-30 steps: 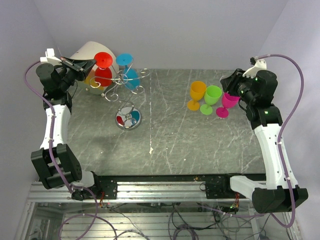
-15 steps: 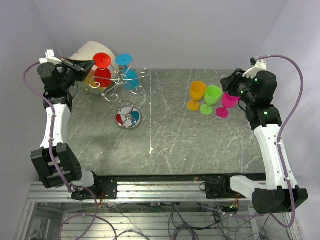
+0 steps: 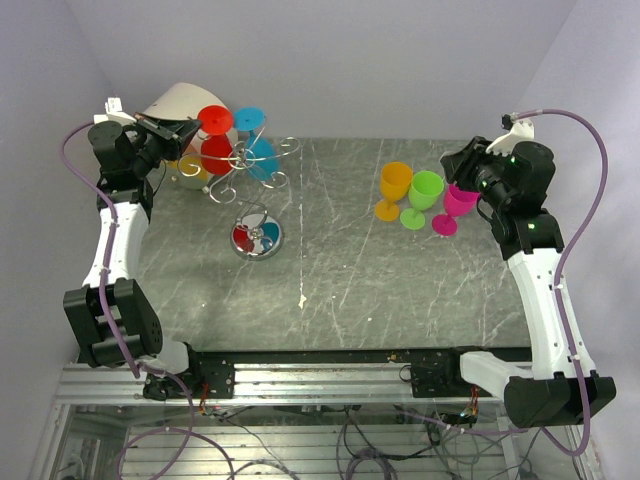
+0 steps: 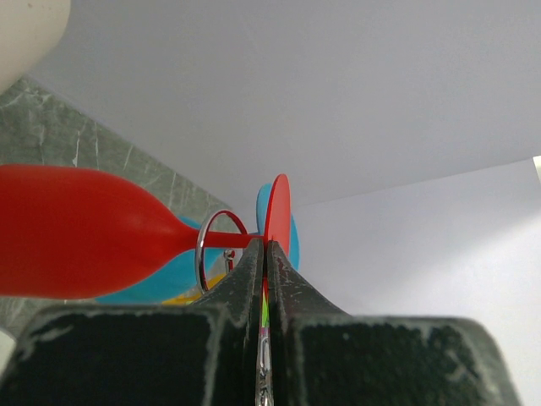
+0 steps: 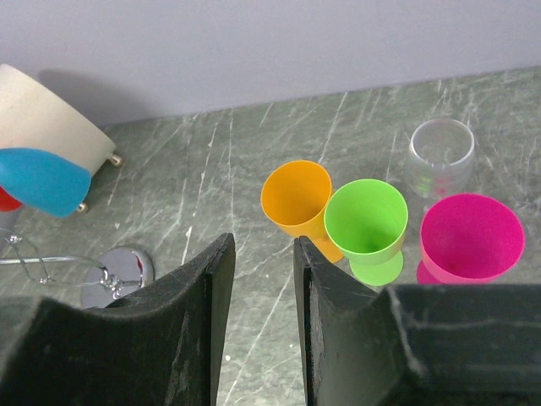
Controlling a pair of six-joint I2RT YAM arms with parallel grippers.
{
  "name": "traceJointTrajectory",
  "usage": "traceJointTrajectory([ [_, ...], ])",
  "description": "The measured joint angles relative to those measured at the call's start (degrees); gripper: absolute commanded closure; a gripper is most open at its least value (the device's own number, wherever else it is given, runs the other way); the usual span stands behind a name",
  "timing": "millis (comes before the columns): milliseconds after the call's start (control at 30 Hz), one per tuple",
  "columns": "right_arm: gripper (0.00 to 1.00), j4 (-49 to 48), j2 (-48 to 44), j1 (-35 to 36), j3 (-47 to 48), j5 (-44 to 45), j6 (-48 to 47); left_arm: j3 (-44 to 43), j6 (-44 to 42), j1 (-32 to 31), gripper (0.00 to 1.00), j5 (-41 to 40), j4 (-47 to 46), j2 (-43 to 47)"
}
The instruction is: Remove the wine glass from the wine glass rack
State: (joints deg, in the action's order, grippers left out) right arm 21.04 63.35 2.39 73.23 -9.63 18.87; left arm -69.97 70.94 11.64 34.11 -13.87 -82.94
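Note:
The wine glass rack (image 3: 257, 237) stands on its round chrome base at the table's back left, curled wire arms (image 3: 238, 168) above it. A red wine glass (image 3: 217, 153) hangs among those arms beside a blue one (image 3: 263, 158). My left gripper (image 3: 192, 128) is shut on the red glass's foot (image 4: 277, 211), seen edge-on between the fingers (image 4: 245, 271). The red stem (image 4: 224, 240) passes through a wire ring of the rack (image 4: 203, 245). My right gripper (image 5: 258, 254) hangs open over the table's right side with nothing in it.
A big beige drum (image 3: 178, 103) lies behind the rack, with a yellow glass (image 3: 190, 172) close by. Orange (image 3: 394, 184), green (image 3: 425, 189) and pink (image 3: 459, 203) glasses stand upright at the back right. A clear cup (image 5: 439, 156) stands behind them.
My left arm has shifted a little to the right, carrying the red glass slightly along the rack arm. The right arm has not moved.

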Motion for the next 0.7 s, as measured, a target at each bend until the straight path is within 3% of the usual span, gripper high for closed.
traceJointTrajectory([
  [433, 0.66, 0.0, 0.0, 0.0, -0.2, 0.2, 0.0, 1.5, -4.1, -0.1, 0.93, -1.5, 9.6, 12.6],
  [700, 0.66, -0.1, -0.3, 0.0, -0.7, 0.1, 0.0, 1.4, -8.5, -0.1, 0.93, -6.3, 18.4, 15.6],
])
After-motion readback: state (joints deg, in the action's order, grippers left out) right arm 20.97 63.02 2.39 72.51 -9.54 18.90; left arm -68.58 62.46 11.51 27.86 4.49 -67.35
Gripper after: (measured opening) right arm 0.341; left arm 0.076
